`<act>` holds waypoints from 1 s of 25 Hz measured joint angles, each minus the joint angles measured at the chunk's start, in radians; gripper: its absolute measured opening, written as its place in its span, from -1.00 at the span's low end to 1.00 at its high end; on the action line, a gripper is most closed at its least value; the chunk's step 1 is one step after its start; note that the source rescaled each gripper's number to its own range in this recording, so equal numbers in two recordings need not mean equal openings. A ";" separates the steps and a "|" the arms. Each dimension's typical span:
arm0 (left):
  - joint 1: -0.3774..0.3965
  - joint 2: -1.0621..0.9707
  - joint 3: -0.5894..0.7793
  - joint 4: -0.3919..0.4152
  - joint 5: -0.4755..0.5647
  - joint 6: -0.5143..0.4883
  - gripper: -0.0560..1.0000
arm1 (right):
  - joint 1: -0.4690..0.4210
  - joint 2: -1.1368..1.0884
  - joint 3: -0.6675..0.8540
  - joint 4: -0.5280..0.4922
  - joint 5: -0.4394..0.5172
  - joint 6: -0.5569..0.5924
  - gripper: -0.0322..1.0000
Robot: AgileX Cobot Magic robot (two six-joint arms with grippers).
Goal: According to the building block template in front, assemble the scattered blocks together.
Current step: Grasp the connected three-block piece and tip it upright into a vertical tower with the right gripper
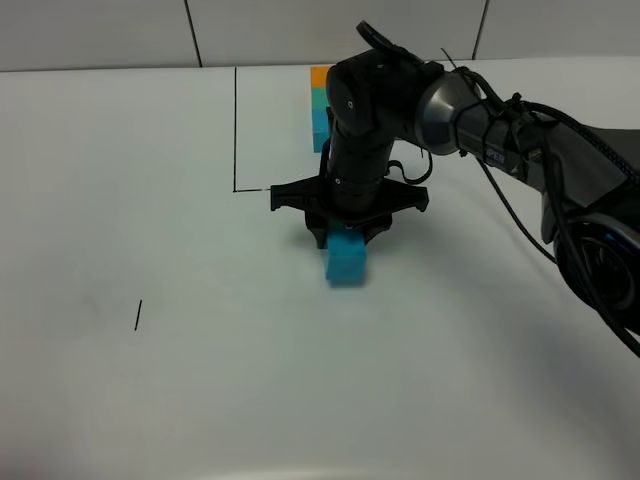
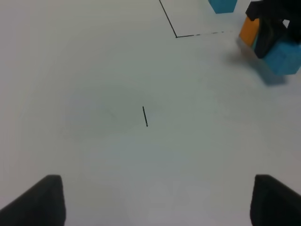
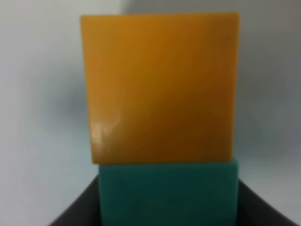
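1. A short black tick mark sits alone on the left of the white surface, well apart from everything else.
2. The left gripper hovers over that bare stretch, only its two dark fingertips visible, spread wide and holding nothing.
3. Black lines mark a corner on the surface, just left of the right arm.
4. The right gripper points down at centre, clamped on a joined stack of blocks: a blue block sticks out below, with an orange block and teal block filling the wrist view.
5. Behind the arm, the template lies at the back, orange above teal and blue.
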State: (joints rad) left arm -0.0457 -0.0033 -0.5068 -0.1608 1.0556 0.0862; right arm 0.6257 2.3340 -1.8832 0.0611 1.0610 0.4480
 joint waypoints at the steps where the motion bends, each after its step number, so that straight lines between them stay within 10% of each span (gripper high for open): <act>1: 0.000 0.000 0.000 0.000 0.000 0.000 0.58 | 0.001 0.007 0.000 0.002 -0.007 0.003 -0.90; 25: 0.000 0.000 0.000 0.000 0.000 0.000 0.58 | 0.026 0.021 0.000 -0.109 -0.039 0.106 -0.90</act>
State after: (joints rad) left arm -0.0457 -0.0033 -0.5068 -0.1608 1.0556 0.0862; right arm 0.6520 2.3552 -1.8832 -0.0476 1.0220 0.5541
